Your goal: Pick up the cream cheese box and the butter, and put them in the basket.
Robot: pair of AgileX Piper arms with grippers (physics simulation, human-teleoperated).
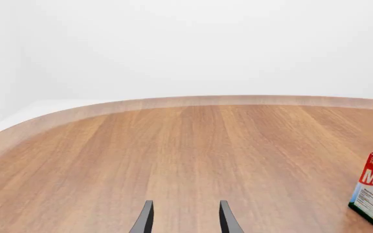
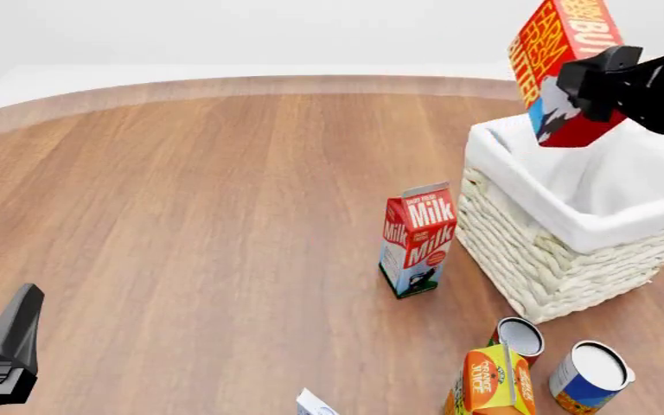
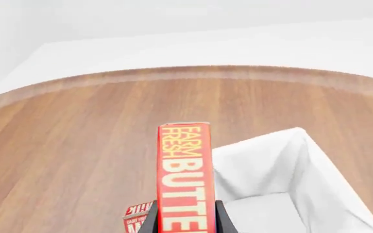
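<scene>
We clamp our right gripper (image 2: 586, 86) on the butter (image 2: 560, 69) above the basket (image 2: 563, 259) for dropping, our left gripper (image 1: 185, 221) idling with fingers apart.

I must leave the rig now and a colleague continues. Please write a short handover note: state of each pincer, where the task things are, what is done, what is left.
Right pincer: shut on the butter, held tilted in the air above the near-left corner of the basket; not released yet.
Left pincer: open, holding nothing, low at the near left of the table.
Cream cheese box: on the table at the near edge of the front view, mostly cut off.
Done: butter lifted and carried over the basket.
Left: drop the butter in, then pick up the cream cheese box and put it in. The basket looks to hold nothing yet.
</scene>
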